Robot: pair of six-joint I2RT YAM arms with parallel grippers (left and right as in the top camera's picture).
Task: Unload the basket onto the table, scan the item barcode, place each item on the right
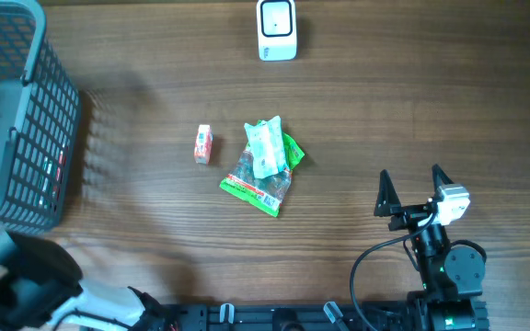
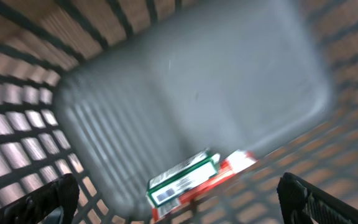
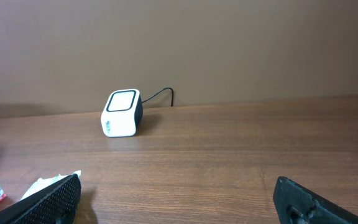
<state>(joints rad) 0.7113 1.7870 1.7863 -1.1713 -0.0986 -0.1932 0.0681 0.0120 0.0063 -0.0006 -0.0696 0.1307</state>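
The white barcode scanner (image 1: 276, 29) stands at the table's far edge and also shows in the right wrist view as the scanner (image 3: 121, 112). In the left wrist view, my left gripper (image 2: 182, 205) is open above the basket floor. A green-and-white box (image 2: 182, 180) with a barcode lies loose there on a red box (image 2: 232, 167). A small red-and-white packet (image 1: 202, 144), a pale green pouch (image 1: 267, 147) and a clear packet (image 1: 258, 187) lie mid-table. My right gripper (image 1: 410, 179) is open and empty at the near right, well apart from them.
The grey wire basket (image 1: 35, 138) stands at the table's left edge. My left arm (image 1: 17, 285) comes in at the near left corner. A black cable (image 3: 160, 94) runs from the scanner to the back wall.
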